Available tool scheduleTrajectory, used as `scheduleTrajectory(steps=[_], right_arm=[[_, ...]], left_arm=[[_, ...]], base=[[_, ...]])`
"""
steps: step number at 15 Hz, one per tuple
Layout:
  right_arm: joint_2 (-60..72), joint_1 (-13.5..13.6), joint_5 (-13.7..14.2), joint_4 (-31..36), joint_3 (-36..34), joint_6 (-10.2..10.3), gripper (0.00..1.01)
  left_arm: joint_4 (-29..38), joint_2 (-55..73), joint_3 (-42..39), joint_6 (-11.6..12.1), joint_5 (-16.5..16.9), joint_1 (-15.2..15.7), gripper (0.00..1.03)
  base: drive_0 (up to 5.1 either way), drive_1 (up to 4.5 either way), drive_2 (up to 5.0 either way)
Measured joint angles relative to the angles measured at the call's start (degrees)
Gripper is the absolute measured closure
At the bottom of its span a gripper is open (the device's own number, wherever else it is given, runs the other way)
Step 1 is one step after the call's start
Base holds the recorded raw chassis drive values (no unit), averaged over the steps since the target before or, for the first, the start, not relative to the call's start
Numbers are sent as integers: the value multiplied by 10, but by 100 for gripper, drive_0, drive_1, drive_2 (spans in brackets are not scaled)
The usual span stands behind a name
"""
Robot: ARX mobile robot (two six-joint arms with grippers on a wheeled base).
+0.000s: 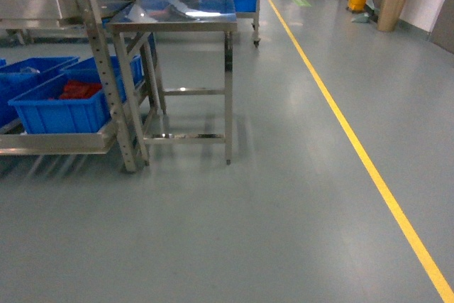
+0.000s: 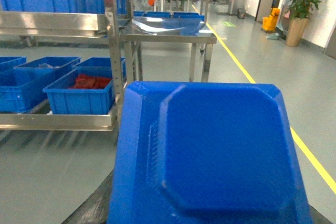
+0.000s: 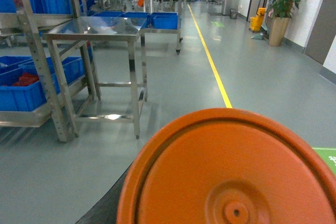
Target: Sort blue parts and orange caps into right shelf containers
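Blue part (image 2: 220, 156) fills the left wrist view and orange cap (image 3: 236, 171) the right, end effectors hidden but both most likely gripping; drive steadily toward the crates (image 1: 60, 108) at left, keeping both loads level.

steel table (image 1: 177, 15), blue crates (image 1: 60, 104) on shelf
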Motion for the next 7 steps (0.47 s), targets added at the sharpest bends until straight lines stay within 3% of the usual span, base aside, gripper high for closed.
scheduleTrajectory(steps=[7], right_arm=[[0,0,0,1,0,0,58]], left_arm=[[-1,0,0,0,0,0,61]], base=[[5,435,-425]])
